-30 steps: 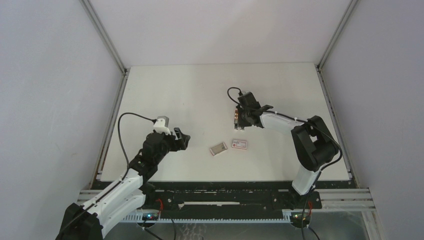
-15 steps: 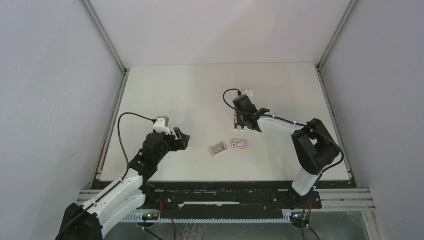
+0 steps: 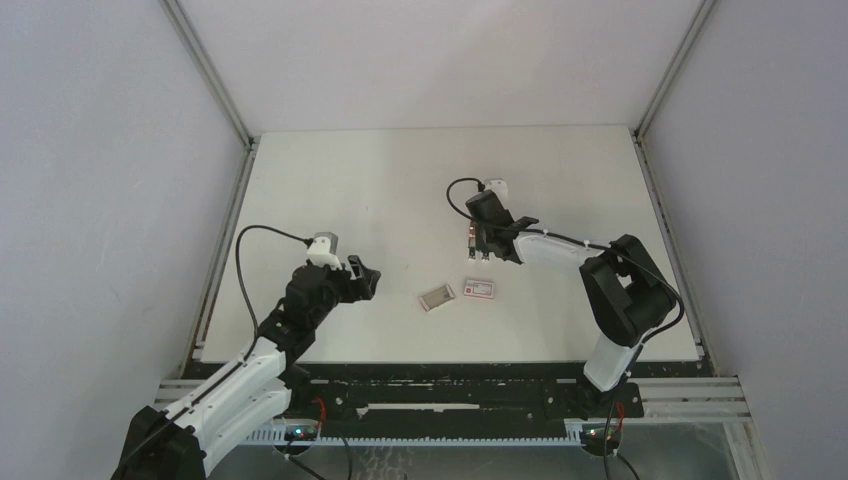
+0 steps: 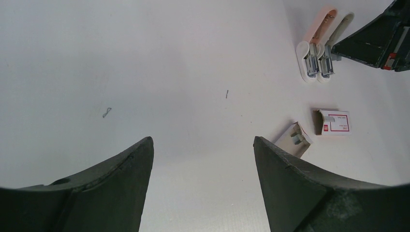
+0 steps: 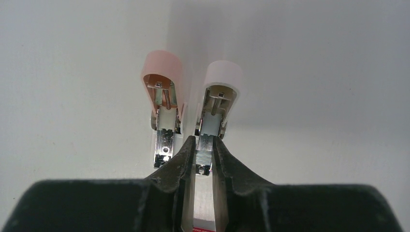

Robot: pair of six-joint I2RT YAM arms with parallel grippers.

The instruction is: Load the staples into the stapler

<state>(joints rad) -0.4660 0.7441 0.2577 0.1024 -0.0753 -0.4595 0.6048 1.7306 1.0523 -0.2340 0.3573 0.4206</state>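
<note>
Two open mini staplers lie side by side in the right wrist view, a pink stapler (image 5: 162,72) on the left and a white stapler (image 5: 221,79) on the right. My right gripper (image 5: 203,140) is shut on a short ribbed strip of staples (image 5: 204,157), which sits at the near end of the white stapler's metal channel. In the top view the right gripper (image 3: 479,243) covers most of the white stapler. The pink-red carton sleeve (image 3: 480,289) and its slide-out tray (image 3: 436,296) lie nearer the arms. My left gripper (image 3: 365,278) is open and empty, left of the tray.
In the left wrist view the tray (image 4: 296,139) holds a bit of grey, beside the sleeve (image 4: 333,122). Two loose staple bits (image 4: 107,112) lie on the white table (image 4: 169,58). Grey walls enclose the table on three sides.
My right gripper has turned and shifted slightly away over the staplers. The left arm, carton and tray have not moved.
</note>
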